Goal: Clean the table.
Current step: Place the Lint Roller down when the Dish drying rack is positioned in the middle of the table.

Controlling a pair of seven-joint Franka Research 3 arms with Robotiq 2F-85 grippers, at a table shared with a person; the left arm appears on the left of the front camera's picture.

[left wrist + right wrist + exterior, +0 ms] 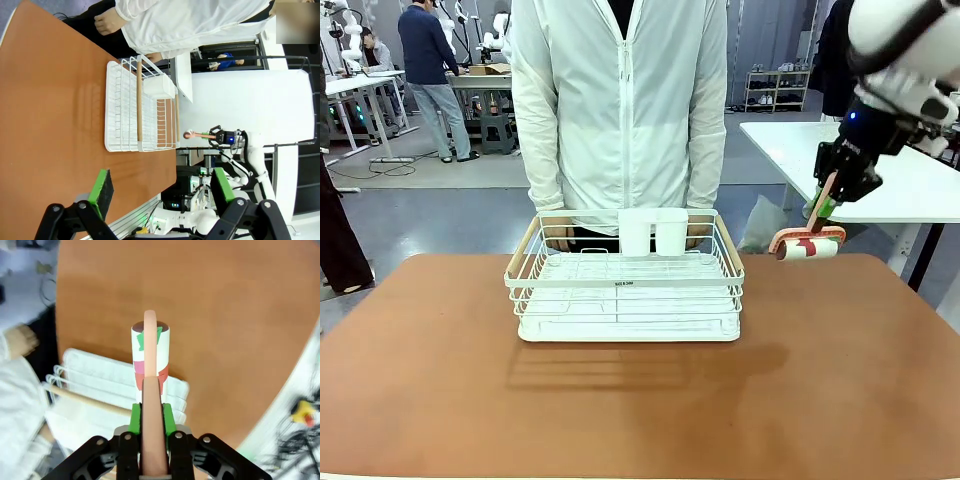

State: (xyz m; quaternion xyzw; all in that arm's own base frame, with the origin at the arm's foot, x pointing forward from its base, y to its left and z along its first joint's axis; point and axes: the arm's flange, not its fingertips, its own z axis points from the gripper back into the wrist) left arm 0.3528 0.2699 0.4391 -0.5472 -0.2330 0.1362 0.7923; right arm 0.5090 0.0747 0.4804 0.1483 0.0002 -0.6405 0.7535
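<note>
Reddish-brown worktop (640, 400) fills the lower front view, rounded corners, near edge cut off by the frame bottom; also seen in the left wrist view (55, 125) turned sideways and in the right wrist view (225, 315) from above, slightly blurred. White wire rack (625, 285) sits on it toward the far middle, wooden side handles, white cup holder (653, 230) clipped on the far rail; a small label on the front rail is too small to read. Rack shows again in the left wrist view (135, 107) and partly in the right wrist view (95, 390), where the roller and hand cover its near part. Right hand (828, 205) hangs above the worktop's far right corner, pads clamped together on the pink handle of a lint roller (807, 243); roller head, white with red and green patches, hangs at the handle's end above the worktop edge, and contact with the surface cannot be told. In the right wrist view the handle runs up between the green pads (134, 419) to the roller (150, 352). Left hand (162, 187) is at the bottom of its own view, green pads wide apart, nothing between them, off the worktop's near edge. A person in a white jacket (620, 100) stands behind the rack, their hands mostly hidden by it. White-topped side table (880, 170) at far right, partly covered by the right arm.
</note>
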